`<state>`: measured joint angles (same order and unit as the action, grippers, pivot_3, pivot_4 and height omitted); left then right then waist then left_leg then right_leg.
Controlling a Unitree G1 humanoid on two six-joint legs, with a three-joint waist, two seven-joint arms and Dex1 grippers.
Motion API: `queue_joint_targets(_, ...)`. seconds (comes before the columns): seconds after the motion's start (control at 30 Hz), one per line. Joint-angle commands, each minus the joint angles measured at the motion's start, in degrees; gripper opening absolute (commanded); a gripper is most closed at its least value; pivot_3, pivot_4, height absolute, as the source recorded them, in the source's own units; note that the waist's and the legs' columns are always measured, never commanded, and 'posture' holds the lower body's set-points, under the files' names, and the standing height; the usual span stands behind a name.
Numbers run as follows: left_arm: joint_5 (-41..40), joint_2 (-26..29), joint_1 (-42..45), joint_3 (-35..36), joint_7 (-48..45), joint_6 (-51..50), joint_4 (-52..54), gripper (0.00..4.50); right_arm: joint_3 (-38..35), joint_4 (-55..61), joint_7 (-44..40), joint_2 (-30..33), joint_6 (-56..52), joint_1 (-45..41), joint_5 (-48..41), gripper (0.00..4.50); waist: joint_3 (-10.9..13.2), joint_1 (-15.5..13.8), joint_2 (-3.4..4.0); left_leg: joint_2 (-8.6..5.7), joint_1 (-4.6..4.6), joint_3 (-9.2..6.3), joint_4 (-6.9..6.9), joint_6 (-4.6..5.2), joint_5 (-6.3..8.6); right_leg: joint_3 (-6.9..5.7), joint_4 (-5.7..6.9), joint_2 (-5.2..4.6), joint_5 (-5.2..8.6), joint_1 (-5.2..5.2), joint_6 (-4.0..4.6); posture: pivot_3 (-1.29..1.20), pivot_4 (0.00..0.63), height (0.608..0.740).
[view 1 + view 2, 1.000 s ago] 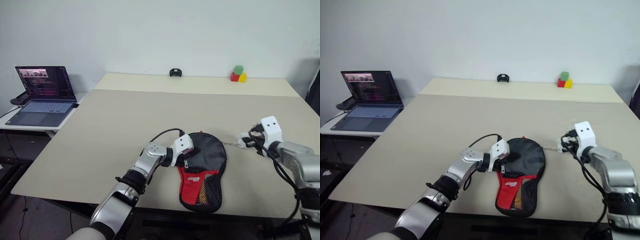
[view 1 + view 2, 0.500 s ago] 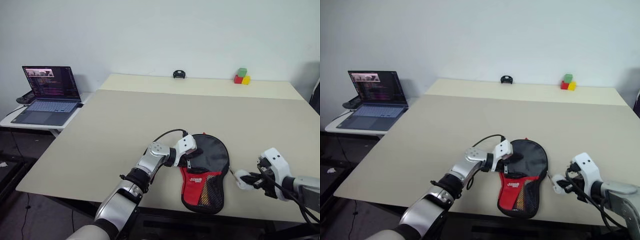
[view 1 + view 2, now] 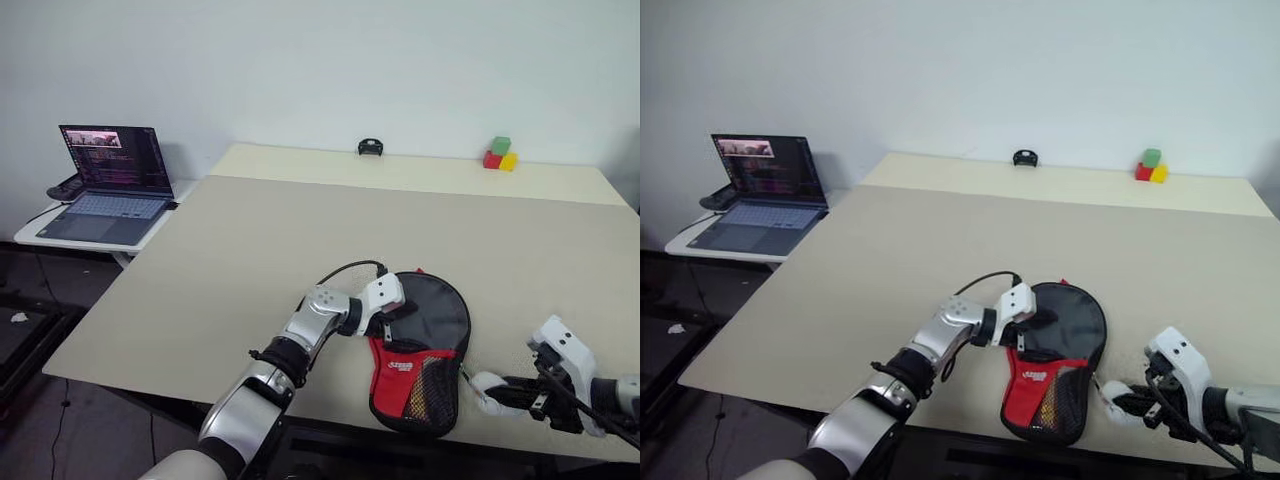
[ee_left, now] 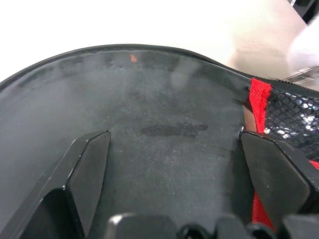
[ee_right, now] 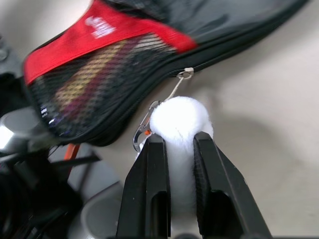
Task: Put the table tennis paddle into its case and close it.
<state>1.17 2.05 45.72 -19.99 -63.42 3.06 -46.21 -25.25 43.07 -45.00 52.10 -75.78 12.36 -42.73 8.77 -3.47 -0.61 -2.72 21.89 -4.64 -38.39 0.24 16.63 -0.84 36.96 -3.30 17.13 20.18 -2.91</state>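
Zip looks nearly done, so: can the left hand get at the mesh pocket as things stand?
Probably yes. The left hand rests open on the case, and the mesh pocket lies just beside it with nothing between.

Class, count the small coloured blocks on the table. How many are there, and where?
3, clustered at the table's far right edge by the wall: a green block on top, a red block and a yellow block side by side beneath. Others could hide behind them.

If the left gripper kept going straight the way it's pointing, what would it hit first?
The case. The open left gripper has its fingers spread over the black fabric face, so it would probably press into that, toward the red panel.
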Motion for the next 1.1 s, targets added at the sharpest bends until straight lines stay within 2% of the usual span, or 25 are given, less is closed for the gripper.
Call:
queue_joint_targets(0.03,3.7,-0.5,-2.2,-3.3,0.1,-1.3,-4.7,4.5,0.6,3.2,-2.4,1.0,1.1,3.2,-3.2,0.23,0.0,0.0,0.0,0.0,0.0,0.0,0.03,0.0,0.0,0.0,-0.01,-0.02,0.0,0.0,0.0,0.0,0.15,0.74)
queue_joint_targets(0.33,3.8,-0.9,-2.5,-3.6,-0.3,-1.5,-4.2,4.5,-0.2,7.8,-3.8,1.6,3.5,11.7,-7.2,0.23,0.0,0.1,-0.05,0.0,-0.09,0.03,0.1,0.0,0.0,0.01,0.0,-0.14,0.01,-0.01,-0.02,0.0,0.15,0.74)
queue_joint_targets(0.6,4.1,-1.3,-2.4,-3.8,-0.3,-1.6,-4.1,4.5,4.3,12.2,-0.1,-1.3,4.1,13.7,-12.6,0.23,0.0,0.0,-0.08,0.0,-0.09,0.01,0.17,0.0,0.0,-0.02,-0.04,-0.13,0.03,-0.01,-0.04,0.0,0.15,0.74)
queue_joint_targets(0.8,4.4,-1.3,-2.4,-3.8,-0.3,-1.6,-3.9,4.5,10.7,12.4,3.3,-2.5,5.9,14.3,-12.1,0.23,-0.1,0.1,-0.11,0.0,-0.1,0.02,0.19,-0.01,0.0,-0.01,-0.04,-0.13,0.03,-0.01,-0.05,0.0,0.15,0.74)
queue_joint_targets(1.1,4.5,-1.5,-2.5,-3.6,0.1,-1.7,-3.9,4.5,13.6,10.2,7.3,-2.4,8.4,13.2,-10.0,0.23,-0.1,0.1,-0.18,-0.01,-0.12,0.01,0.21,-0.01,0.0,-0.01,-0.05,-0.12,0.04,-0.01,-0.06,0.0,0.15,0.74)
